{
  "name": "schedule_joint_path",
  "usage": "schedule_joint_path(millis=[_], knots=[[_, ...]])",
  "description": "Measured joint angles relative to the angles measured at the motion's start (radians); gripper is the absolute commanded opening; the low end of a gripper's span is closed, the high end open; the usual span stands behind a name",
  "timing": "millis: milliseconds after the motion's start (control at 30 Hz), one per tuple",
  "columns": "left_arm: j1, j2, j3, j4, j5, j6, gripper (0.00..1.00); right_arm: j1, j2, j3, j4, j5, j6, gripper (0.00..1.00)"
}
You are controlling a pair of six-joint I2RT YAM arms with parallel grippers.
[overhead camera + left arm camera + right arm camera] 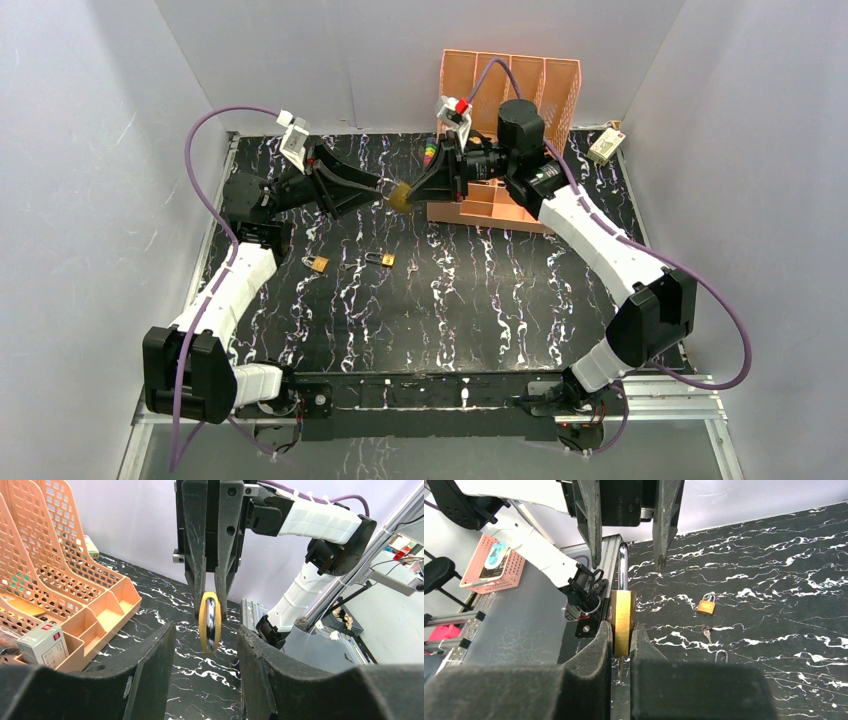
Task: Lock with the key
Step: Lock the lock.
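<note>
Here, padlock (623, 615): brass, held in mid-air above the back-centre of the tabletop (500, 300), between the two arms. It shows edge-on to the right wrist camera.
Shackle (623, 567): silver, pointing away from the right jaws and toward the left jaws.
Right jaws: closed tight on the padlock's body, one finger pressed against each flat face.
Left jaws: partway open and holding nothing. The shackle's end sits between the fingertips (594, 555) with a gap on both sides.
Right arm (600, 240): reaches in from the right, wrist turned so the jaws face left.
Left arm (235, 280): reaches in from the left, jaws facing right, nose to nose with the right jaws.
Key (380, 259): lies flat on the tabletop, nearer the arm bases than the held padlock and well apart from both jaws. Fine detail is too small to tell.
Spare padlock (318, 263): small and brass, lying on the tabletop to the left of the key, near it but not touching.
Tabletop: black with white veining.
Rack (510, 75): orange mesh, at the back edge behind the right arm.
Box (42, 642): small and pale, standing in one of the rack's low front compartments.
</note>
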Motion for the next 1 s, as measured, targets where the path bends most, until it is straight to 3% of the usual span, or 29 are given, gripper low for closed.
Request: schedule_joint_path(millis=[500, 700, 1000], knots=[[0.0, 0.0, 0.0, -0.005, 0.001, -0.003, 0.47, 0.046, 0.071, 0.151, -0.279, 0.08, -0.14, 0.0], [0.0, 0.0, 0.0, -0.038, 0.002, 0.011, 0.39, 0.065, 0.092, 0.164, -0.351, 0.111, -0.176, 0.0], [0.0, 0.0, 0.002, -0.129, 0.004, 0.063, 0.44, 0.065, 0.092, 0.186, -0.387, 0.127, -0.193, 0.0]])
